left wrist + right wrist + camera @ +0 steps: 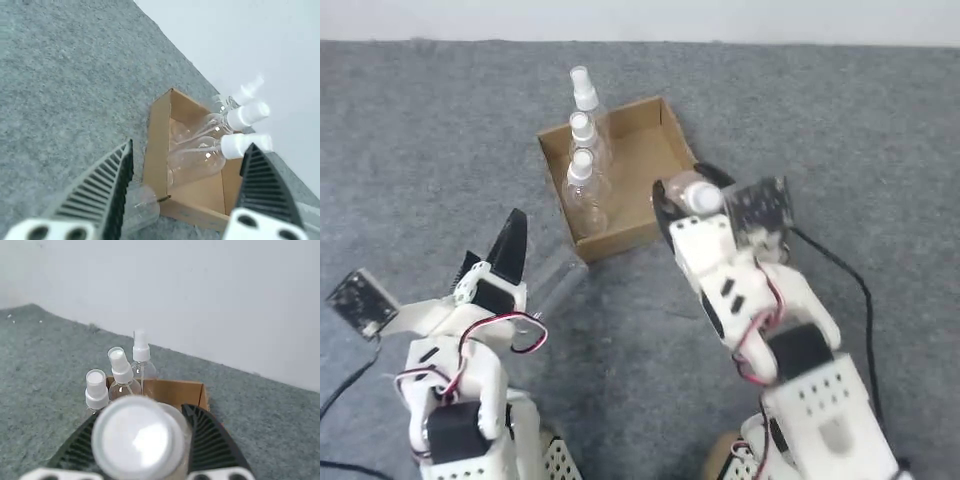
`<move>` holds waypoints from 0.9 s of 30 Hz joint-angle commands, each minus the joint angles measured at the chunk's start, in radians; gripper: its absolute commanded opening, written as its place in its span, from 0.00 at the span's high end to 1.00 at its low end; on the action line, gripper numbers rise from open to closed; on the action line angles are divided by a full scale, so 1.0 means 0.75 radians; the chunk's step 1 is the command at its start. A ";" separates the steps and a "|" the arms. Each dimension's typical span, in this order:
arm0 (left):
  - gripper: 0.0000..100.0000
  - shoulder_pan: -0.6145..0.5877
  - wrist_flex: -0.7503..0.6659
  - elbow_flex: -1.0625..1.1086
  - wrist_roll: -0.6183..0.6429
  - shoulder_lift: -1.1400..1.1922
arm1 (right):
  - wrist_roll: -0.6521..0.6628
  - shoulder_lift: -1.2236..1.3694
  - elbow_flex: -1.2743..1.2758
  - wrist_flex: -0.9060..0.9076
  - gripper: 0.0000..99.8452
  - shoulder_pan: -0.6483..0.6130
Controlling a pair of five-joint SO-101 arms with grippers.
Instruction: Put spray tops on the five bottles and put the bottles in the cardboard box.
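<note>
Right wrist view shows the bottle [137,435] I am holding, looking down on its round white top. My right claw [686,186] is closed tight on it, one finger on each side. It hangs at the edge of the cardboard box [620,240], about over the wall nearest my right arm. Three bottles with spray tops [586,150] stand in a row along the other side of the box, so the side near me is bare. I think my job now is to set this bottle down in that bare part. To do it well, I should keep the bottle standing straight and bring it in past the wall. Then I should go down slowly and stay away from the row, because those bottles look tippy. I should let go only when the bottom sits flat. My left claw [189,146] is wide open and holds nothing. One more clear bottle [140,207] lies on the grey carpet [420,150] just beside the box, and I cannot see a top on it.
</note>
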 commanded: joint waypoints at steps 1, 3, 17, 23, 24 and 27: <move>0.68 -0.063 -0.014 -0.077 0.016 -0.027 | 0.018 0.287 -0.248 -0.007 0.99 0.024; 0.68 -0.084 -0.014 -0.077 0.016 -0.027 | 0.018 0.379 -0.309 -0.007 0.99 0.024; 0.68 -0.090 -0.014 -0.073 0.014 -0.027 | 0.053 0.787 -0.614 -0.009 0.99 0.026; 0.68 -0.090 -0.014 -0.073 0.014 -0.027 | 0.074 1.001 -0.779 -0.011 0.99 0.026; 0.68 -0.090 -0.014 -0.073 0.012 -0.027 | 0.074 1.036 -0.804 -0.011 0.99 0.026; 0.68 -0.090 -0.012 -0.073 0.014 -0.027 | 0.074 1.132 -0.876 -0.011 0.99 0.026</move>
